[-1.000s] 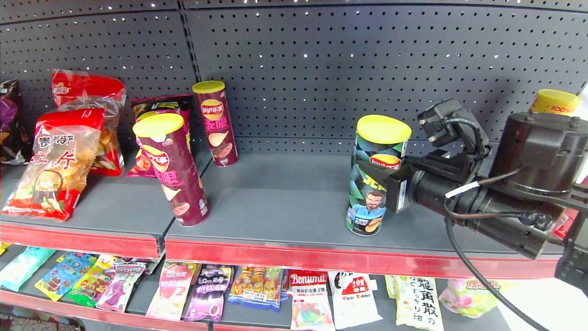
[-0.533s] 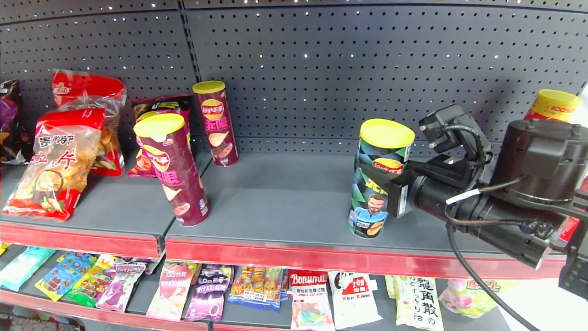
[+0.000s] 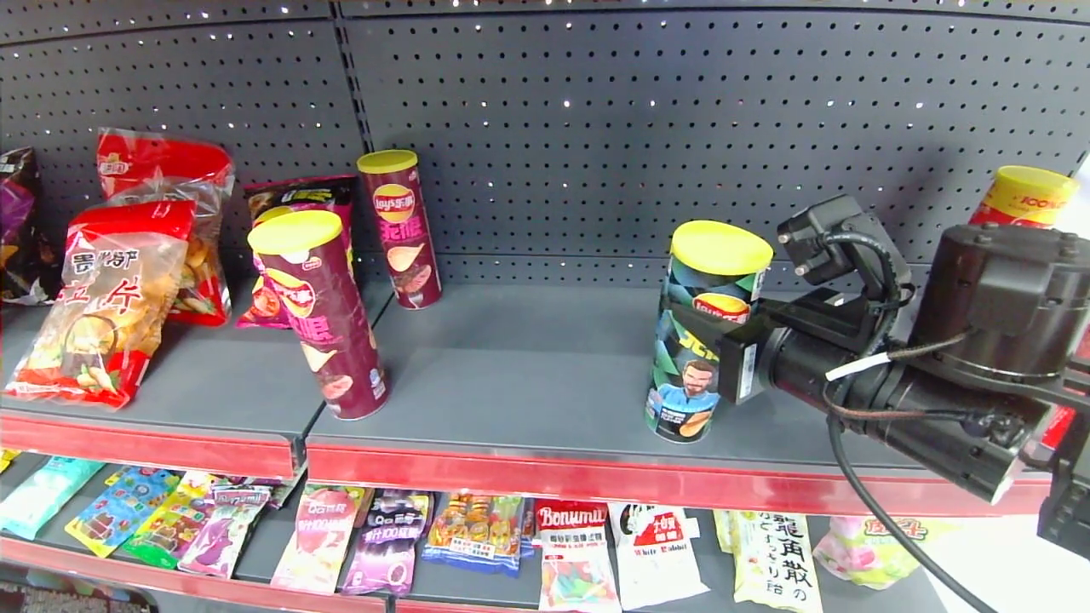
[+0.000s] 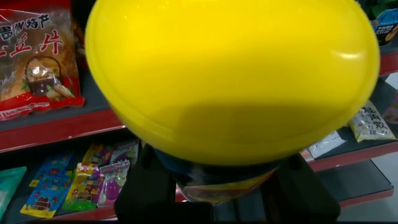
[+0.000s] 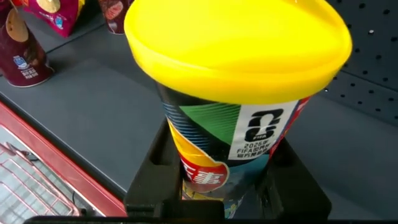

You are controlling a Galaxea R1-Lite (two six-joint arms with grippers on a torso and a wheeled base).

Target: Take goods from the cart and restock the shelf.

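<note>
A chip can with a yellow lid and a green-and-blue printed wall point(image 3: 700, 340) stands slightly tilted near the front of the grey shelf point(image 3: 528, 375). My right gripper point(image 3: 703, 327) is shut around its middle, coming in from the right. From the right wrist, the same can point(image 5: 236, 93) rises between the dark fingers of that gripper point(image 5: 224, 180). My left gripper point(image 4: 221, 193) is shut on a second yellow-lidded can point(image 4: 230, 74), held in front of the shelving. I cannot tell whether the first can's base touches the shelf.
Two maroon cans point(image 3: 319, 315) point(image 3: 400, 226) stand further left, the nearer one leaning. Red snack bags point(image 3: 111, 298) lie at the left end. A red can with a yellow lid point(image 3: 1026, 197) stands behind my right arm. Snack packets point(image 3: 477, 528) fill the lower shelf. Bare shelf lies between the maroon cans and the held can.
My right gripper and its can have shifted a little to the right and slightly down over the shelf. The other goods have stayed in place.
</note>
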